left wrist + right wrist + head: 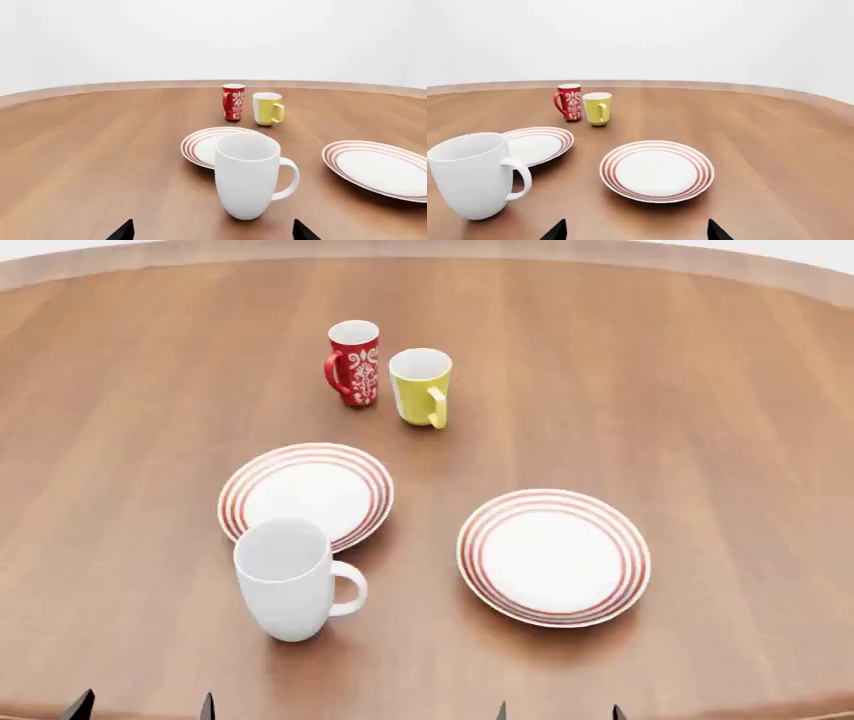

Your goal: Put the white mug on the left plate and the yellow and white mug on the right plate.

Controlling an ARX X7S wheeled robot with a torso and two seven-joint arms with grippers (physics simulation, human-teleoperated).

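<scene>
The white mug (291,578) stands upright at lower left, just below the left plate (307,494). The left gripper (142,707) seems open, like the right gripper (558,712); it should straddle the body, avoiding the handle.

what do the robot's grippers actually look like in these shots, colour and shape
Very little of them shows. Each gripper appears only as a pair of small, plain black, pointed fingertips at the frame edge: the left gripper in the left wrist view, the right gripper in the right wrist view, and all four tips along the head view's bottom. No cables, markings or arm links are visible.
</scene>
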